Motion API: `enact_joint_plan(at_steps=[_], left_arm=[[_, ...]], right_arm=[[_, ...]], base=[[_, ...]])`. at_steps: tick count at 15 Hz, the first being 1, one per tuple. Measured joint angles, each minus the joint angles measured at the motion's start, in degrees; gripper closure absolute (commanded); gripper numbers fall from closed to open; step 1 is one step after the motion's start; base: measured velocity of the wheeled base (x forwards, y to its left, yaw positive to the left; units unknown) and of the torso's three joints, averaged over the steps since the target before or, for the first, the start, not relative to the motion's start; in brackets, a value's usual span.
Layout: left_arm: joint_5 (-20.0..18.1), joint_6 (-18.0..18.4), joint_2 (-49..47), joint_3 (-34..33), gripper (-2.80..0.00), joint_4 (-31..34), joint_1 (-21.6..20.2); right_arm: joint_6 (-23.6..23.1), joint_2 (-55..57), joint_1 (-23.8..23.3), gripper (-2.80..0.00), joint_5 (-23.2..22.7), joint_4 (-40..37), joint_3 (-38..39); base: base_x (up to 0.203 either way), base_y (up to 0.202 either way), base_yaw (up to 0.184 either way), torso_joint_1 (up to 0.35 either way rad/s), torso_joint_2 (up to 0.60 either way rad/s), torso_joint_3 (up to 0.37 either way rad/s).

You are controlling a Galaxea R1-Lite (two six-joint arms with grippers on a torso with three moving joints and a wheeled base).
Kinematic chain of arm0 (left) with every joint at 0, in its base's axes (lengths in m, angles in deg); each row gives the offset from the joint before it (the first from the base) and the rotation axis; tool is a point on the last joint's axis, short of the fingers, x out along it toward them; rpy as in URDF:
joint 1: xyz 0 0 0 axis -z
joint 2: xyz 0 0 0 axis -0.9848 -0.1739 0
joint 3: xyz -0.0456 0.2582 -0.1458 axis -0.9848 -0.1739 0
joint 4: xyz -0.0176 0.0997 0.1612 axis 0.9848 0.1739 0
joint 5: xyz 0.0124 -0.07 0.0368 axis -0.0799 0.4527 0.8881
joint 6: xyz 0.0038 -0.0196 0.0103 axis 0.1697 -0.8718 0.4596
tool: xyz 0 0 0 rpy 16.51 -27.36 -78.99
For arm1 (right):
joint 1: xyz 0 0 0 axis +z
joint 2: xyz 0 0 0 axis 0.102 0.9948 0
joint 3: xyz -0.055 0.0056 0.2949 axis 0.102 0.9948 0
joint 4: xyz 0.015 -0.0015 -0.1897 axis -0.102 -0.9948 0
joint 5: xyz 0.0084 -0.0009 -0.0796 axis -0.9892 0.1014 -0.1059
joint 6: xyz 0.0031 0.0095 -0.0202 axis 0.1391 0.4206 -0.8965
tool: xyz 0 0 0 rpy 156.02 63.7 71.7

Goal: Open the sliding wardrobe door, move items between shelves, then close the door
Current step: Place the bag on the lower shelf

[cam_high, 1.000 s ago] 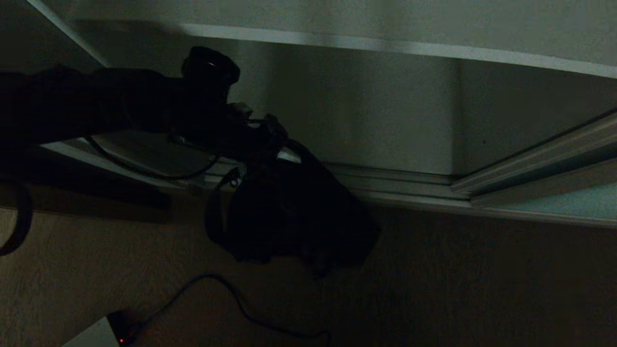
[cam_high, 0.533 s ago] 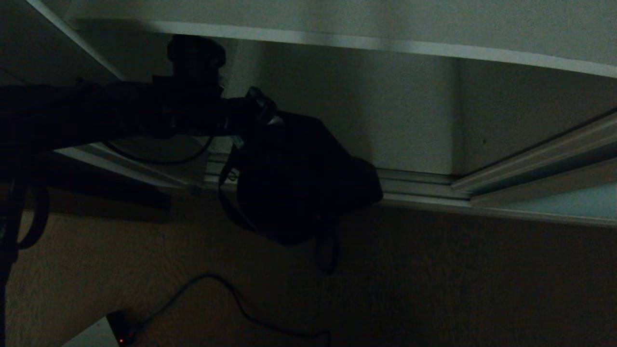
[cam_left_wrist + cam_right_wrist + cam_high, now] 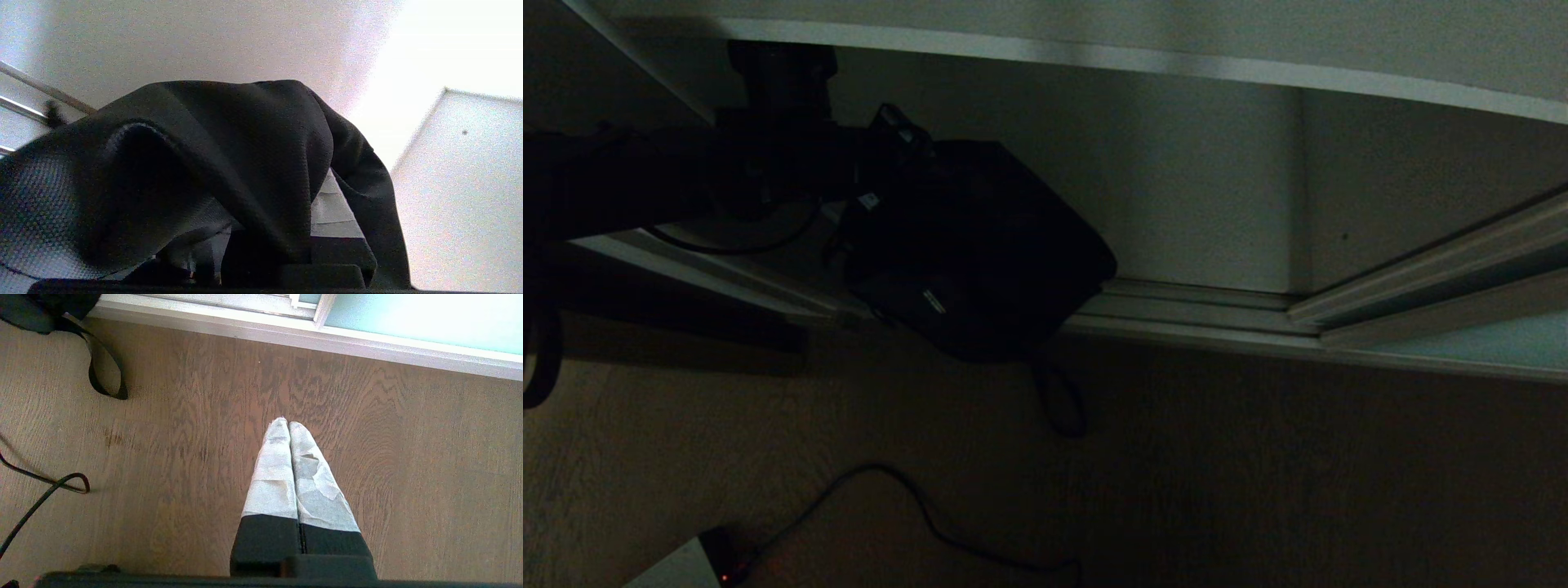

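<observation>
In the head view my left gripper reaches in from the left and is shut on the floppy black bag, which hangs in the open wardrobe compartment below a shelf with a pale front edge. A strap loop dangles under the bag. In the left wrist view the bag's fabric drapes over the gripper, and only one taped finger shows. The sliding wardrobe door is a pale blue-green panel at the right. My right gripper hangs shut over the floor.
The wardrobe's floor track runs across below the compartment, with brown wood floor in front. A black cable snakes over the floor to a white box at the lower left. The compartment's side wall stands at the right.
My left arm has lifted the bag up and to the left, from hanging in front of the floor track to higher in the compartment opening. The right arm has not moved.
</observation>
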Motion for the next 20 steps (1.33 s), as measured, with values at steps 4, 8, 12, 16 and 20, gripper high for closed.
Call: enact_joint_plan(at_steps=[4,8,12,16,20], left_arm=[[1.7,-2.6,-2.7,0.2,0.00,2.5,1.9],[1.8,-11.3,-7.4,-0.3,0.00,5.8,5.5],[-3.9,-21.2,-10.9,-0.6,0.00,6.0,6.7],[-10.3,-27.8,-14.0,-0.3,0.00,-2.6,6.7],[-10.9,-28.8,-17.0,0.0,0.00,-15.7,6.2]], right_arm=[[0.0,0.0,0.0,0.00,0.0,0.0,0.0],[0.0,0.0,0.0,0.00,0.0,0.0,0.0],[0.0,0.0,0.0,0.00,0.0,0.0,0.0],[0.0,0.0,0.0,0.00,0.0,0.0,0.0],[0.0,0.0,0.0,0.00,0.0,0.0,0.0]], base=[[0.000,0.000,0.000,0.000,0.00,0.000],[0.000,0.000,0.000,-0.004,0.00,0.007],[0.000,0.000,0.000,0.000,0.00,0.000],[0.000,0.000,0.000,0.000,0.00,0.000],[0.000,0.000,0.000,0.000,0.00,0.000]])
